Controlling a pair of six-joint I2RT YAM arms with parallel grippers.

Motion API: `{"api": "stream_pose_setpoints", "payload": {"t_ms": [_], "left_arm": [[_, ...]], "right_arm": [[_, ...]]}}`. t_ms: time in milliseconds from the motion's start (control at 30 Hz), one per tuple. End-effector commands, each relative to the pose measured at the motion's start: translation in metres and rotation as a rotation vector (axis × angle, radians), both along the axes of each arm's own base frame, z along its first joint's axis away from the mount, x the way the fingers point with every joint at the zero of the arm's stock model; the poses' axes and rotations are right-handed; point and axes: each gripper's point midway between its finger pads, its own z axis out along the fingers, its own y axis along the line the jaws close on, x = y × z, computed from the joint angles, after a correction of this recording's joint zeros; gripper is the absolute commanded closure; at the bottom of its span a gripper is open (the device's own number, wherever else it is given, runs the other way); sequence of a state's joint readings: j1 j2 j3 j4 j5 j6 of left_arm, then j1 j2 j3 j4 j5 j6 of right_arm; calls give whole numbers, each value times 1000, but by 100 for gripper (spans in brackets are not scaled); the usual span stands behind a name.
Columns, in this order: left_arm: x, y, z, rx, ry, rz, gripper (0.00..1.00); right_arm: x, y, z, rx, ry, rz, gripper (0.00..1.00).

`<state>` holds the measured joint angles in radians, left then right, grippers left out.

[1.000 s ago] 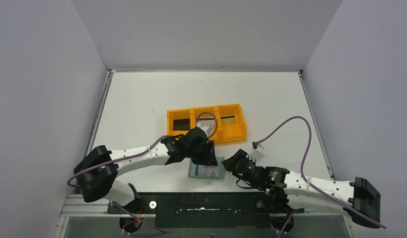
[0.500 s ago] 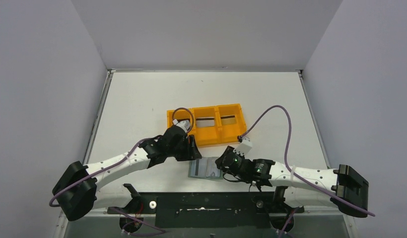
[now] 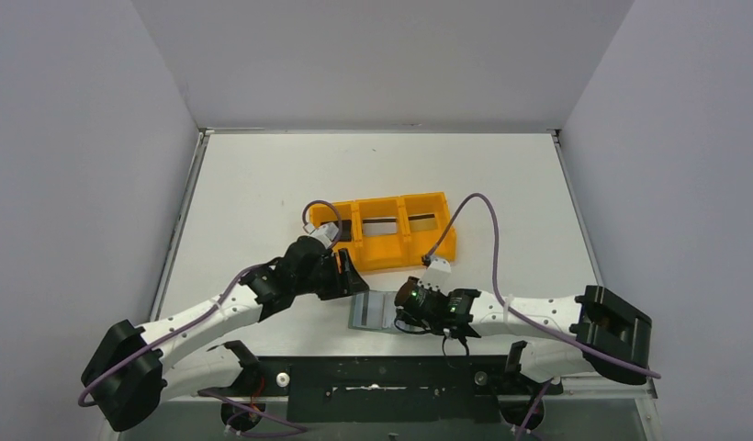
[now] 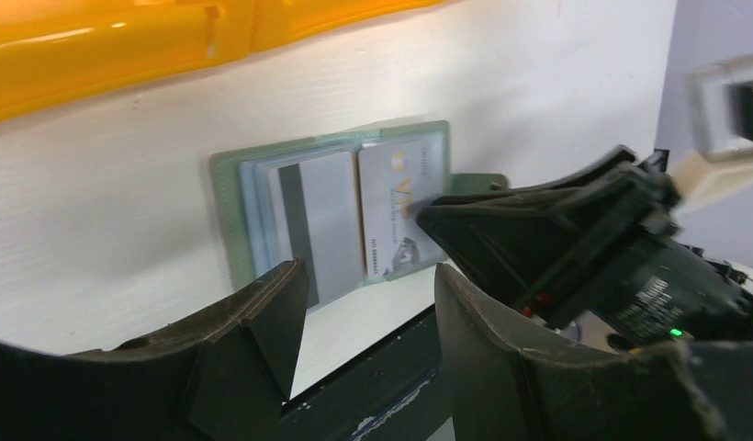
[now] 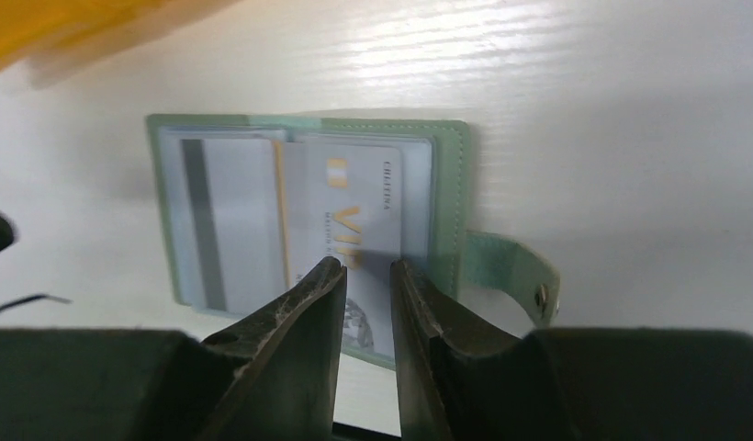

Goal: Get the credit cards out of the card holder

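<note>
The card holder, stitched grey-green with a small snap tab, lies open and flat at the near edge of the smooth white table, just in front of the orange plastic tray. Two glossy cards sit in its pockets: a grey striped card and a silvery card. The right gripper has its tips narrowed over the silvery card's near end; I cannot tell whether they pinch it. The left gripper hangs released by the holder's far left corner. Beyond the tray, the table runs wide to its far edge.
</note>
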<state>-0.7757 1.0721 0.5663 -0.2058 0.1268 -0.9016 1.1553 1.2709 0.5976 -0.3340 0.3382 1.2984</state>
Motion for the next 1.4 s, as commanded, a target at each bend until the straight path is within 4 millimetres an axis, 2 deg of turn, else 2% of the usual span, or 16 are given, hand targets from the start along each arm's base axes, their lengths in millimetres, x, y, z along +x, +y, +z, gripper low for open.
{"api": "stream_pose_setpoints", "payload": {"t_ms": [0, 167, 433, 667, 767, 867, 967, 1167, 1367], "left_arm": [[7, -30, 24, -137, -47, -82, 48], [4, -51, 21, -164, -13, -168, 48], [-5, -64, -20, -80, 70, -238, 48], [-17, -64, -65, 14, 160, -235, 52], [-24, -52, -89, 94, 198, -199, 55], [-29, -39, -102, 149, 223, -164, 57], [-30, -34, -107, 163, 226, -152, 57], [-28, -39, -108, 158, 231, -152, 58], [-19, -41, -99, 139, 182, -82, 66]], "right_arm": [[-6, -13, -28, -29, 64, -46, 74], [-15, -24, -49, -33, 111, -88, 74], [-19, -32, -58, 30, 127, -146, 75], [-22, -36, -65, 91, 137, -162, 74], [-23, -39, -69, 102, 147, -171, 74], [-23, -39, -70, 115, 149, -173, 74], [-23, -39, -70, 115, 152, -172, 74], [-22, -38, -72, 110, 157, -167, 74], [-22, -32, -71, 125, 159, -145, 76]]}}
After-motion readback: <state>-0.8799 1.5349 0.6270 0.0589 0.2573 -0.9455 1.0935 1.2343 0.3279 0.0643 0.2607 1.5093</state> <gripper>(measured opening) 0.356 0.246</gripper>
